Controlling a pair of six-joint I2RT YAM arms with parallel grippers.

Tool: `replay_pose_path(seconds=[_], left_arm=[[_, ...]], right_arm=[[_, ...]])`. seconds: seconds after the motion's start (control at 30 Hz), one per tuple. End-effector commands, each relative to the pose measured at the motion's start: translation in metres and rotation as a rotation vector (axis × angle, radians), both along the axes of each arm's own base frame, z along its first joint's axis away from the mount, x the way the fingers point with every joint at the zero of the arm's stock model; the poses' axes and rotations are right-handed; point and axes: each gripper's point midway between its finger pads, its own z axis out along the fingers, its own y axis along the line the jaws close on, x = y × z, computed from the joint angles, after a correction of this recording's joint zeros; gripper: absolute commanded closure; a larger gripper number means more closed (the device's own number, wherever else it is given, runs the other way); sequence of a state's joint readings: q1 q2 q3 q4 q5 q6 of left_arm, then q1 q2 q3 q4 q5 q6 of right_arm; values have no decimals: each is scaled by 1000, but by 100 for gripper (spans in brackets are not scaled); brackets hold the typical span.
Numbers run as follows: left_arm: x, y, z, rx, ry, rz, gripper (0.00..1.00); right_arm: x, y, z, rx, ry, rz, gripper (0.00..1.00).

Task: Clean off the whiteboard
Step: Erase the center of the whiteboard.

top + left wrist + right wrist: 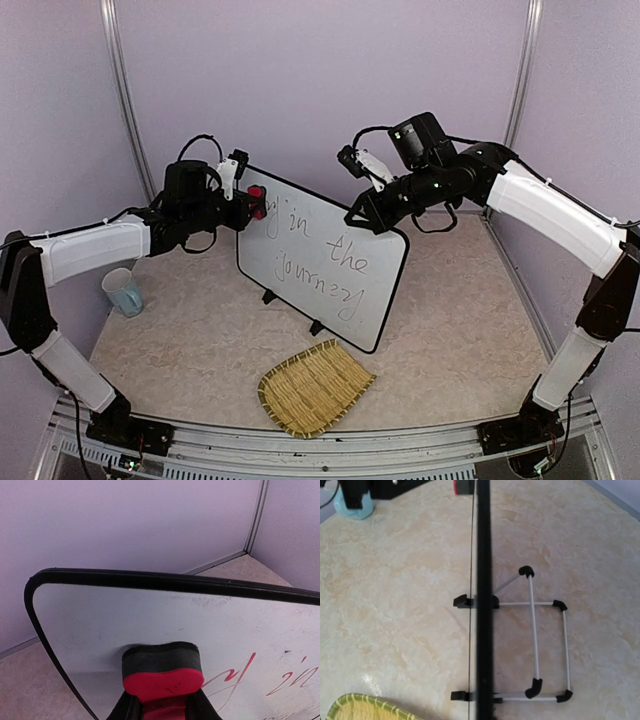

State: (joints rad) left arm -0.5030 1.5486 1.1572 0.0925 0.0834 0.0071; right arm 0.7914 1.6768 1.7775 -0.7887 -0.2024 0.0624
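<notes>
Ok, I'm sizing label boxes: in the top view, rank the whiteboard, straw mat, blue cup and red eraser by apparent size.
1. whiteboard
2. straw mat
3. blue cup
4. red eraser, only partly visible, so its place below the cup is unsure.

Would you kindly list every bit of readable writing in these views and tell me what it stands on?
"in the": upper handwritten line on the large white rectangular whiteboard with black rim.
"journey": lower handwritten line on the same board.
Unreadable: a word before "in", partly covered by the red and black foam eraser; only a "y" and part of the letter before it show.
Nothing legible on the pale blue cup or the woven straw mat.
</notes>
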Motion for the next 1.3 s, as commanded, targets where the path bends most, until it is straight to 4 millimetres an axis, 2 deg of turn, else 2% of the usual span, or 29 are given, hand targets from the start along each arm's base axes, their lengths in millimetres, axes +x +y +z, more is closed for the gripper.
replay_pose_path(seconds=[0.0, 0.23, 0.5, 0.57, 0.63, 0.83, 0.93, 1.0, 1.1, 1.27], left_arm=[[-4, -9, -36, 73, 85, 17, 81], [-13, -5, -60, 101, 118, 29, 81], [-25, 1, -96, 114, 170, 35, 82], [-25, 0, -98, 115, 172, 34, 82], [-22, -1, -94, 112, 164, 36, 82], [-14, -6, -48, 68, 82, 34, 82], [-16, -7, -34, 44, 57, 24, 82], [-18, -6, -31, 35, 49, 24, 82], [-21, -3, -34, 40, 49, 30, 82], [-25, 1, -43, 48, 64, 38, 82]], right_arm=[[-23, 0, -35, -103, 77, 90, 100], [-20, 3, -33, -105, 78, 85, 100], [-20, 3, -34, -106, 86, 83, 100], [-20, 4, -35, -107, 90, 84, 100], [-20, 3, -35, -108, 93, 83, 100], [-20, 5, -31, -100, 91, 84, 100], [-19, 8, -29, -98, 93, 90, 100], [-18, 10, -26, -95, 96, 93, 100], [-16, 16, -23, -88, 105, 103, 91], [-15, 22, -22, -85, 120, 114, 84]])
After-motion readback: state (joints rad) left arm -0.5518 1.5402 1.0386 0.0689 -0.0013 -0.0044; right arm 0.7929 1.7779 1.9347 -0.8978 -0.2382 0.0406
